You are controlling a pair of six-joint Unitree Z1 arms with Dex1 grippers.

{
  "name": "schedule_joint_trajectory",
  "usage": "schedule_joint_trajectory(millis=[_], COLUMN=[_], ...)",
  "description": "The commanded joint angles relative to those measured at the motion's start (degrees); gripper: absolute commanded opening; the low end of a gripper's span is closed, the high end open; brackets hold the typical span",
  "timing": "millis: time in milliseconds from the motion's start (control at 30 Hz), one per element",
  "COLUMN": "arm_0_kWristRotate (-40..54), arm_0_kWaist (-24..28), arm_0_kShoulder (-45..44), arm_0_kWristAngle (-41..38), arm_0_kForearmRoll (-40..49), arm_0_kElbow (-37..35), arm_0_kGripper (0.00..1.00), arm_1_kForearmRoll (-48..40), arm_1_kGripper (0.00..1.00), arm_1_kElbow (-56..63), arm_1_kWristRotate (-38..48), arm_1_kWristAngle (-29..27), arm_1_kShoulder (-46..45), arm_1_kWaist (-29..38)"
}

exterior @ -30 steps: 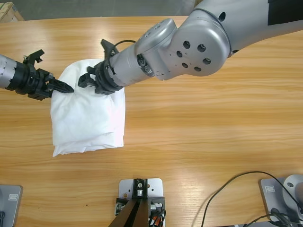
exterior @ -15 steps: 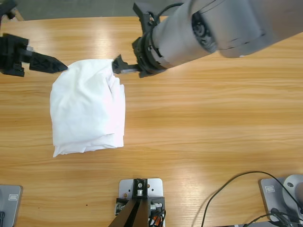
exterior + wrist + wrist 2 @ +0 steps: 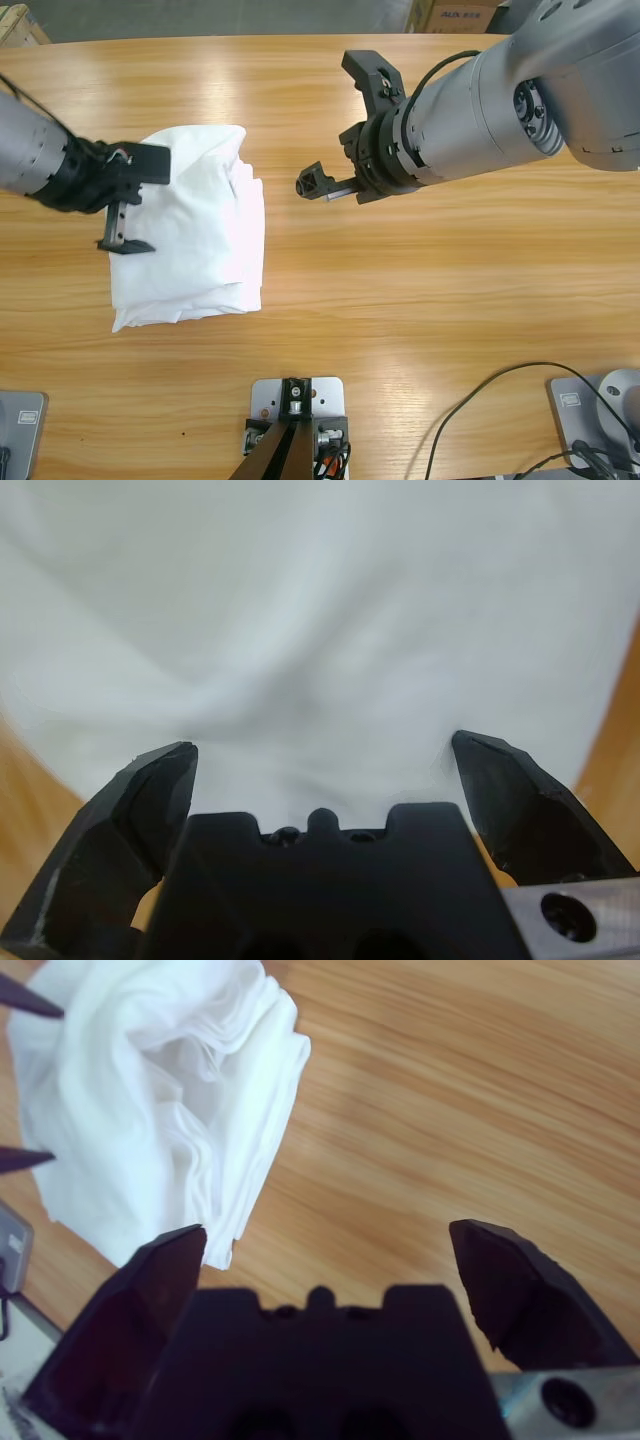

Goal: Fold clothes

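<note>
A white T-shirt (image 3: 205, 235) lies folded into a thick bundle on the left part of the wooden table (image 3: 420, 280). My left gripper (image 3: 155, 200) hovers open at the bundle's left edge, one jaw over its top-left corner and the other at its left side. In the left wrist view the shirt (image 3: 320, 610) fills the picture beyond the left gripper (image 3: 325, 755). My right gripper (image 3: 325, 125) hangs open over bare wood to the right of the shirt, apart from it. The right wrist view shows the right gripper (image 3: 325, 1235) with the layered folds of the shirt (image 3: 150, 1100) at upper left.
The table's far edge runs along the top of the high view, with a cardboard box (image 3: 455, 12) beyond it. A black cable (image 3: 480, 400) loops at the bottom right. Bare wood stretches right of the shirt.
The right gripper has let go and drawn back rightward from the shirt's top edge. The left gripper swung from the top-left corner down onto the shirt's left side.
</note>
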Motion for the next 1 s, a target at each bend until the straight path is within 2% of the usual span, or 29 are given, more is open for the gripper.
schedule_joint_trajectory(millis=[33,133,367,600,1000], arm_0_kWristRotate=[1.19,1.78,2.87,3.74,1.47], arm_0_kWaist=[1.02,1.02,1.23,1.09,0.44], arm_0_kShoulder=[4.33,8.02,9.14,24.26,26.25], arm_0_kWristAngle=[0.23,-2.24,-3.31,-5.61,-7.81], arm_0_kForearmRoll=[1.65,4.18,6.07,1.23,0.63], arm_0_kElbow=[-9.79,-9.95,-6.20,-6.89,-2.32], arm_0_kGripper=[0.987,0.987,0.987,0.990,1.000], arm_1_kForearmRoll=[-1.20,-1.78,-1.80,-1.87,-2.31], arm_1_kGripper=[1.000,1.000,1.000,1.000,1.000], arm_1_kElbow=[1.62,1.39,2.66,5.28,8.14], arm_1_kWristRotate=[0.07,0.07,0.12,0.95,1.76], arm_1_kWristAngle=[1.70,2.30,2.59,2.47,2.10], arm_1_kShoulder=[1.36,1.89,2.13,0.73,-0.29], arm_1_kWaist=[-0.60,-0.60,-0.60,-0.60,-2.10])
